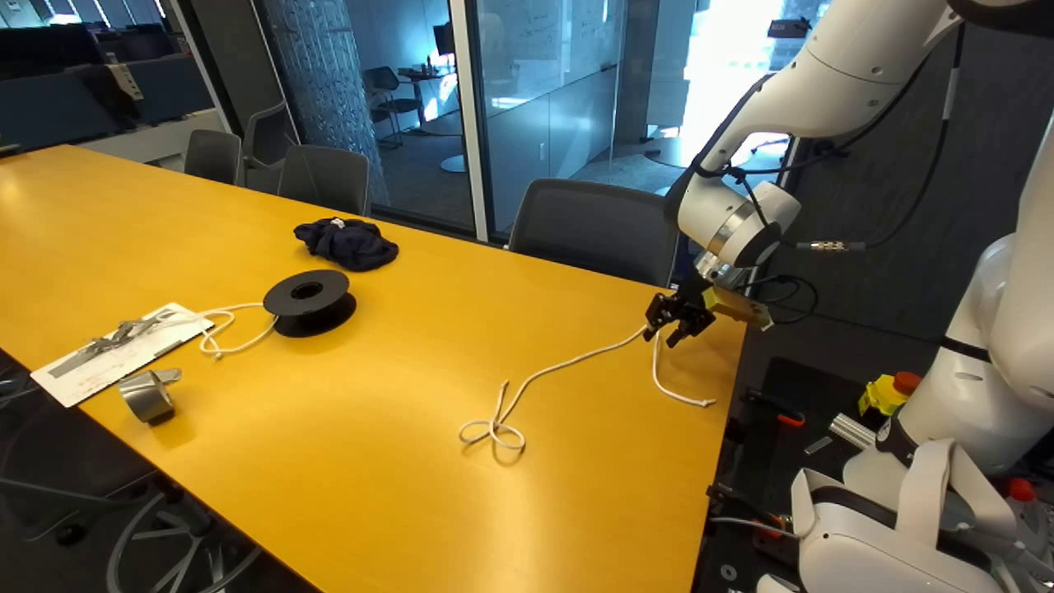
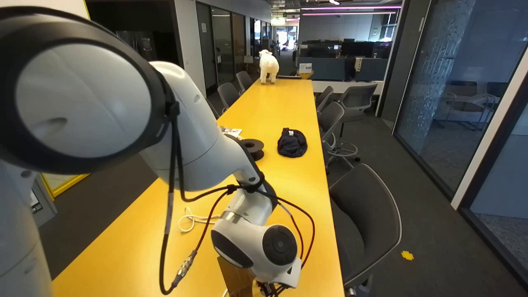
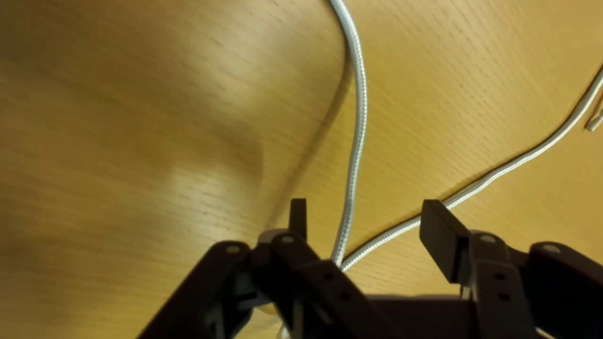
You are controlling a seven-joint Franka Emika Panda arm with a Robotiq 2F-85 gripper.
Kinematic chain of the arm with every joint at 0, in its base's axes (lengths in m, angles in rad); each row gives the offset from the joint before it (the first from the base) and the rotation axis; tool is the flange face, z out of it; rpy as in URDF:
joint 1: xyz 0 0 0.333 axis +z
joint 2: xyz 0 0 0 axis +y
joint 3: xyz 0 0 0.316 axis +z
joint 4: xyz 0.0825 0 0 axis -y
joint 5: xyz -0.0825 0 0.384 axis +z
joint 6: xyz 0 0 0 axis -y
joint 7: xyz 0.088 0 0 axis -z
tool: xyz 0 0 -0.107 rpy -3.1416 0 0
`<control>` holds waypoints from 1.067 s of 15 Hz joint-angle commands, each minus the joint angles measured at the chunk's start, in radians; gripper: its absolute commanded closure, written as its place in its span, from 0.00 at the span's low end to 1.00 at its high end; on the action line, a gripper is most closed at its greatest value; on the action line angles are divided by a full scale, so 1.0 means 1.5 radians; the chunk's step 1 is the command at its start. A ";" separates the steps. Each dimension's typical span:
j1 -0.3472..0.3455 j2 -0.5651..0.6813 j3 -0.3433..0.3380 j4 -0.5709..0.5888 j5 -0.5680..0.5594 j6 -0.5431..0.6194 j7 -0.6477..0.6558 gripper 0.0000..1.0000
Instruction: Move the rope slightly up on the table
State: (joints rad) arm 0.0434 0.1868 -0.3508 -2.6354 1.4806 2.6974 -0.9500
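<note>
1. Reference: the centre of each clock face is the end effector, a black two-fingered unit; 12 o'clock is the top of the view named.
2. End effector state: the fingers stand well apart, with a clear gap between their tips in the wrist view.
3. Rope, a thin whitish-cream braided cord, in the wrist view: one strand runs from 12 o'clock down into the gap; another comes in from 2 o'clock, partly hidden by the 3 o'clock fingertip.
4. Both strands converge at 7 o'clock, just beside the 9 o'clock finger. Contact with that finger cannot be determined.
5. 12 o'clock strand: its shadow parts from it toward the 9 o'clock finger; this length stands raised from the worktop, a large, glossy, yellow-orange tabletop.
6. Rope course in an exterior view: the looped end lies on the worktop at 8 o'clock; the short tail reaches 5 o'clock, near the worktop edge.
7. Same view: black round spool at 9 o'clock, well apart; crumpled dark-navy fabric item near the spool, between 9 and 10 o'clock.
</note>
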 commanded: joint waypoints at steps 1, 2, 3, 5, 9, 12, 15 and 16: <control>0.024 0.018 0.009 0.046 -0.072 0.032 0.093 0.04; 0.037 0.014 0.013 0.056 -0.110 0.048 0.130 0.00; -0.001 0.006 0.064 0.064 -0.164 0.069 0.175 0.00; 0.078 0.011 0.019 0.074 -0.284 0.095 0.281 0.00; 0.267 0.058 -0.108 0.089 -0.523 0.138 0.490 0.00; 0.380 0.094 -0.198 0.157 -0.703 0.061 0.595 0.00; 0.423 0.101 -0.199 0.244 -0.809 -0.043 0.644 0.00; 0.430 0.098 -0.185 0.273 -0.824 -0.082 0.638 0.00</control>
State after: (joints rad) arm 0.6371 0.3095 -0.6247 -2.3615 0.3298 2.7161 -0.0197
